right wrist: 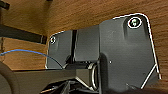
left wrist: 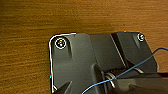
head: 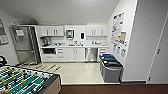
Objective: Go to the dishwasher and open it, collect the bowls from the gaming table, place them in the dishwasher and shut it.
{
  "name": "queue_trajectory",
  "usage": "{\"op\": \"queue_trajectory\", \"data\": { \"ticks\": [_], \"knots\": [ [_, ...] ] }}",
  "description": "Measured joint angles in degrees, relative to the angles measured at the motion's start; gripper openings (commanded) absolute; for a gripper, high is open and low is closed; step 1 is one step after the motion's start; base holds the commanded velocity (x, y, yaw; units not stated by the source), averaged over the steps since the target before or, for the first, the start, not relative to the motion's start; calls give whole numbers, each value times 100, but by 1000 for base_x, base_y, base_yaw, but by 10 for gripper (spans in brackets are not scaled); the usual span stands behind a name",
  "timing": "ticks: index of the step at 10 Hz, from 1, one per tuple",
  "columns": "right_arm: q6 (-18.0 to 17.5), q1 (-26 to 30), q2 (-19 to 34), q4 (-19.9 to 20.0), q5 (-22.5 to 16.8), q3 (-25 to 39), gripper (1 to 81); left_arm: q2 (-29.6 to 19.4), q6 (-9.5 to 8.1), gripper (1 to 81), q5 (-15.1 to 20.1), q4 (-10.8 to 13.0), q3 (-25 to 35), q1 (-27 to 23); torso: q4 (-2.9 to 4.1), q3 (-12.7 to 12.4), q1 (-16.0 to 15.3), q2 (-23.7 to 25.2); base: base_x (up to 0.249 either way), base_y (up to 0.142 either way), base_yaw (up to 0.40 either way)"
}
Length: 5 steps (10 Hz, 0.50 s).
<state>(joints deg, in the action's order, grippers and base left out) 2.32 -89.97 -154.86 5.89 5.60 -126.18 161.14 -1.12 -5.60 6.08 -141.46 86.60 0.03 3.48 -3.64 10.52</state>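
Observation:
The dishwasher (head: 90, 54) is the steel-fronted unit under the white counter at the far end of the kitchenette, and its door is closed. It lies well ahead of me, across a pale floor. The bowls are out of view, but the gaming table is in view. Both wrist views look past my own dark plate at brown wood-grain flooring below the arms.
A green table-football table (head: 23, 82) fills the near left corner. Grey bins (head: 111, 67) with blue and dark lids line the right wall. A tall steel fridge (head: 24, 44) stands at the far left. Yellow-handled rods stick out of the table over the floor.

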Motion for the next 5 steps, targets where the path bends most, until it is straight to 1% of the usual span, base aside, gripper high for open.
{"op": "queue_trajectory", "data": {
  "ticks": [2, 3, 5],
  "knots": [
    [0, 89, -55, 1, 57, -88, 811, 37, 0, 811, -66, 9, 2, -111, 0, 0, 2, 2, 239, 0, 0],
    [10, 6, -57, 1, 30, -105, 811, 44, 0, 811, -40, 9, 2, -30, 0, 0, 7, 2, 277, 0, 0],
    [11, 80, -41, 6, 33, -111, 811, 46, 0, 811, -46, 11, 4, -61, 0, 2, 0, -2, 277, 0, 0]
  ]
}}
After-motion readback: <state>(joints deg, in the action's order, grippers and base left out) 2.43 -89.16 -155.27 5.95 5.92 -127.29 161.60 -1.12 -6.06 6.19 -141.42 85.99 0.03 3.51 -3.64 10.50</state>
